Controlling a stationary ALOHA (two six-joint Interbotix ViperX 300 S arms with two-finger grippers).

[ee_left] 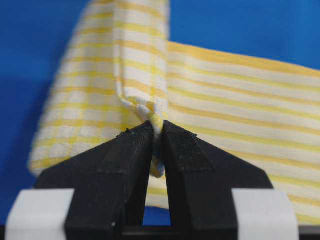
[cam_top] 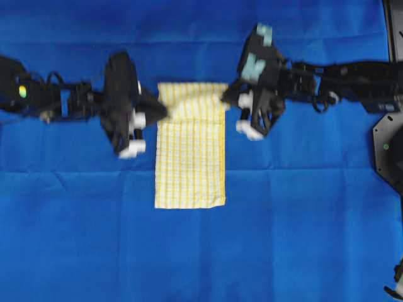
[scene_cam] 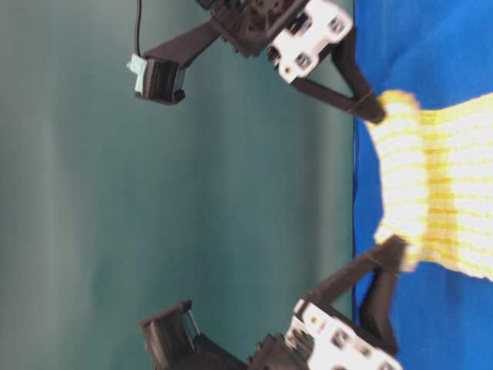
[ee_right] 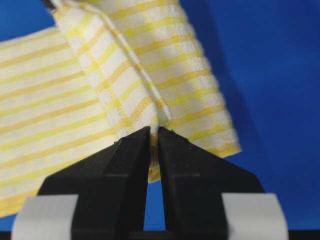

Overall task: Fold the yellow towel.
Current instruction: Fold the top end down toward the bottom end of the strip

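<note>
Black jaws of the left gripper (ee_left: pixel 156 131) were seen clamped on a bunched corner of the yellow towel (cam_top: pixel 190 151). Likewise, the right gripper (ee_right: pixel 154 131) was clamped on the opposite corner. Both corners were held raised; the remainder lay flat on the blue cloth (cam_top: pixel 302 239), between the arms.

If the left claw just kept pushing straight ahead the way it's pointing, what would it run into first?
The left gripper is already shut on a corner of the yellow towel, so it would push into that cloth first. Beyond it, probably the right gripper, which faces it across the towel's width; depth is uncertain.
</note>
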